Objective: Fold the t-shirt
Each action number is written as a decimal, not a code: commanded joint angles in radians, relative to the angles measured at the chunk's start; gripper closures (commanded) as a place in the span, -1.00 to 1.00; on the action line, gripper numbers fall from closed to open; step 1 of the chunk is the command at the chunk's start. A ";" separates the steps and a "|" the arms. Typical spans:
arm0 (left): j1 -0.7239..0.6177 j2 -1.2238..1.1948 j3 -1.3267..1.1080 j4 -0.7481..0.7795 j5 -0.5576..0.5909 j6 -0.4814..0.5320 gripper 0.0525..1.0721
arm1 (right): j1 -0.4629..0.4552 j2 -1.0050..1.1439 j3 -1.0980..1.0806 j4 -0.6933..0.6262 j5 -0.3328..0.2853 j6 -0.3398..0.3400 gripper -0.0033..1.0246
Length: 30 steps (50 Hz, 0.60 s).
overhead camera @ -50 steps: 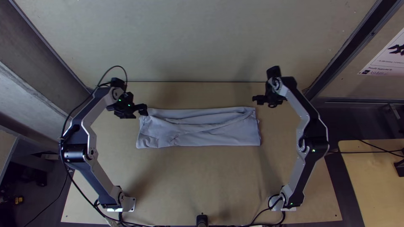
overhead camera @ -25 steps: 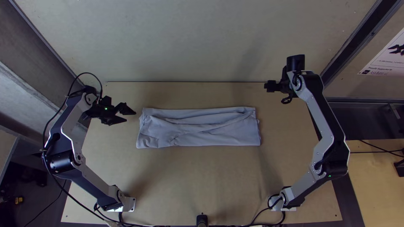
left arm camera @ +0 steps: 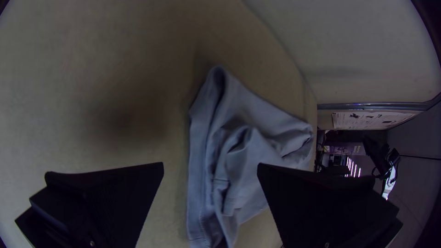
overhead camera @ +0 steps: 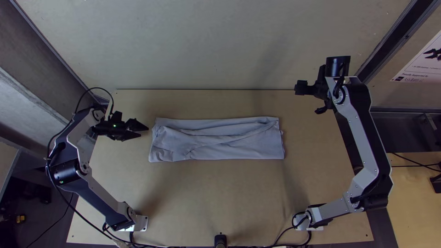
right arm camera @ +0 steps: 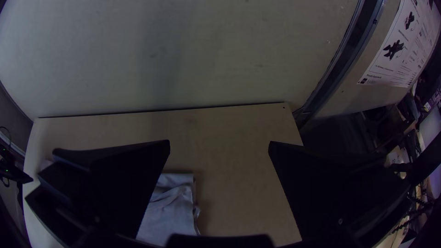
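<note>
L end effector (overhead camera: 143, 131) open, nearer; folded grey t-shirt (overhead camera: 229, 144) on table (overhead camera: 220, 193) approx 3 o'clock from it (top view), long axis 9-to-3. R end effector (overhead camera: 301, 87) open too, shirt at its 8.

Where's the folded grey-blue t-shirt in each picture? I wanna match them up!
Top view: the grey-blue cloth t-shirt is the long folded strip in the middle.
Left wrist view: the t-shirt shows between the left gripper's wide flat black fingers and partly behind one.
Right wrist view: part of the t-shirt peeks out between the right gripper's wide flat black fingers.
Shared landmark: the white printed sheet.
</note>
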 commanded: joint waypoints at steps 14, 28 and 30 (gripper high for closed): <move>-0.023 0.079 -0.063 0.020 0.038 0.059 -0.92 | 0.020 -0.065 -0.029 -0.011 -0.003 0.043 -0.93; -0.135 0.074 -0.123 0.061 0.041 0.022 -0.92 | 0.022 -0.075 -0.034 -0.011 -0.003 0.057 -0.93; -0.153 0.073 -0.132 0.072 0.041 0.012 -0.92 | 0.022 -0.075 -0.034 -0.011 -0.003 0.063 -0.93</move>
